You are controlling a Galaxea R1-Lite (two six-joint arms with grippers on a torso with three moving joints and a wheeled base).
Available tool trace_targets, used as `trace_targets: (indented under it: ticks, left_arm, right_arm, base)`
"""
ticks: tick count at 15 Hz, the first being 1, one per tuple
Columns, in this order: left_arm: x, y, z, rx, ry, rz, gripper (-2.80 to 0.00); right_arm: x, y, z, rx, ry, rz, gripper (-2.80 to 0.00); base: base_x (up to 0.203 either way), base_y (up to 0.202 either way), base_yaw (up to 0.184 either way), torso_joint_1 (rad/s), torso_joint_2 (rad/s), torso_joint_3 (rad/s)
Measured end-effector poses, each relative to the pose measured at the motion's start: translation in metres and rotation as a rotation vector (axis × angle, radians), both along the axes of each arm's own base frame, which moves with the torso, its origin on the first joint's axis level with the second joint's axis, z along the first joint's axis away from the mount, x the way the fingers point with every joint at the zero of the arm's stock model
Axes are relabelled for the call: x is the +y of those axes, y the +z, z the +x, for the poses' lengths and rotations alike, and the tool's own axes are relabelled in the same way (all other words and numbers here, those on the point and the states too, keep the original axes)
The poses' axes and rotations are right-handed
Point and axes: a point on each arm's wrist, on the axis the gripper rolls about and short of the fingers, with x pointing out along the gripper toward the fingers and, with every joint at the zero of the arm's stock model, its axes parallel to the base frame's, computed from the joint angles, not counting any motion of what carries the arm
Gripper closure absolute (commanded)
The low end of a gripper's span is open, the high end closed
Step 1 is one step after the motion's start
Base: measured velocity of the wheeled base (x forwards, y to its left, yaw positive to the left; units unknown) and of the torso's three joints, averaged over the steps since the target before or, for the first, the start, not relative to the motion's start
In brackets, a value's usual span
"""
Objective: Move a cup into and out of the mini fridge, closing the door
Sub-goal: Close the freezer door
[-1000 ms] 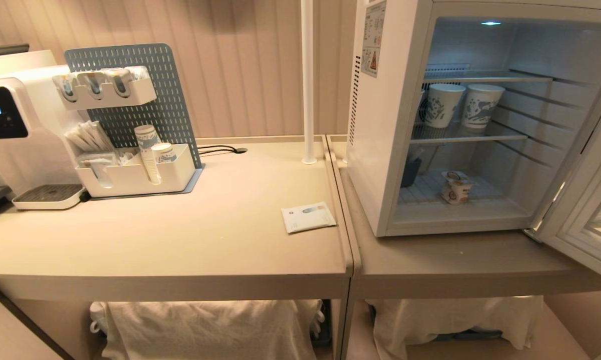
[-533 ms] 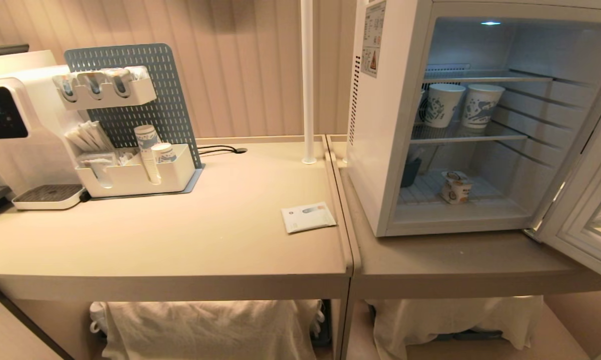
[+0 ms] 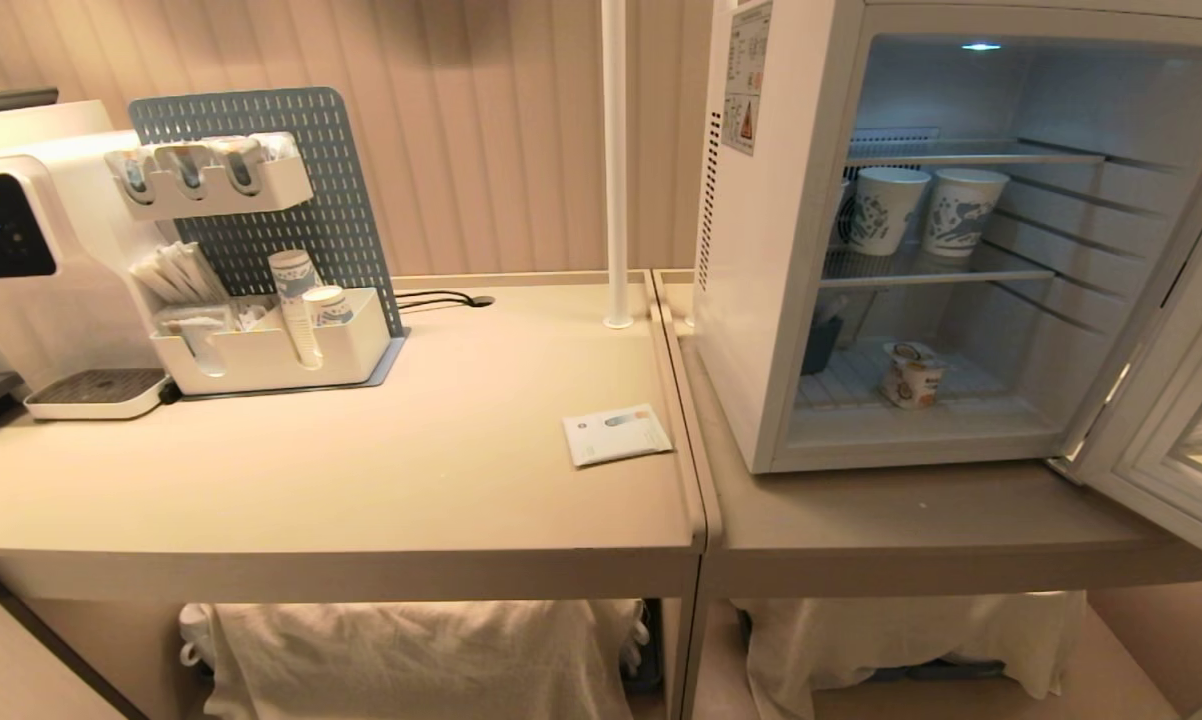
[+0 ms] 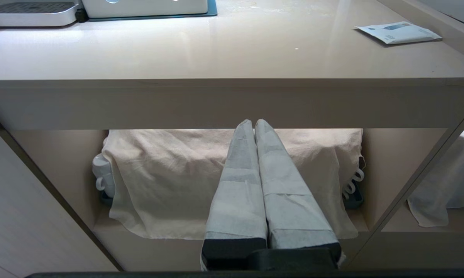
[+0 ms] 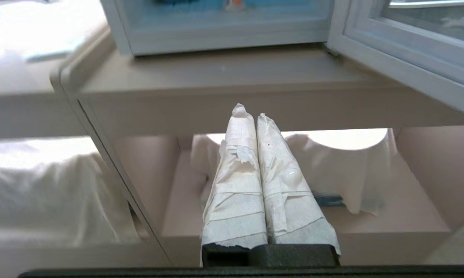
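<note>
The mini fridge (image 3: 761, 300) stands on the right table with its door (image 3: 1171, 430) swung wide open to the right. The cup (image 3: 911, 375), tiny and white with an orange label, sits on the fridge's bottom shelf. Neither arm shows in the head view. My left gripper (image 4: 254, 122) is shut and empty, low in front of the left table's front edge. My right gripper (image 5: 247, 110) is shut and empty too, below the front edge of the right table, under the fridge (image 5: 224, 34) and its open door (image 5: 409, 58).
Two taller paper cups (image 3: 881, 208) (image 3: 961, 210) stand on the fridge's middle shelf. A white packet (image 3: 616, 435), an organiser with pegboard (image 3: 271, 340) and a water dispenser (image 3: 21, 250) are on the left table. A white pole (image 3: 614, 160) rises between the tables. Cloth-covered items (image 3: 411, 660) lie underneath.
Only the digits on the dispenser's display differ. Cup, fridge and door stand as before.
</note>
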Motion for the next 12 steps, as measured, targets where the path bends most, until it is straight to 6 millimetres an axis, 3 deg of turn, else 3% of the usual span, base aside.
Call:
trace_targets:
  ticks: [12]
  left_arm:
    - [0.0000, 0.0001, 0.0000, 0.000, 0.000, 0.000, 0.00]
  right_arm:
    - [0.0000, -0.0007, -0.0029, -0.038, -0.004, 0.012, 0.00]
  base:
    - [0.000, 0.000, 0.000, 0.000, 0.00, 0.000]
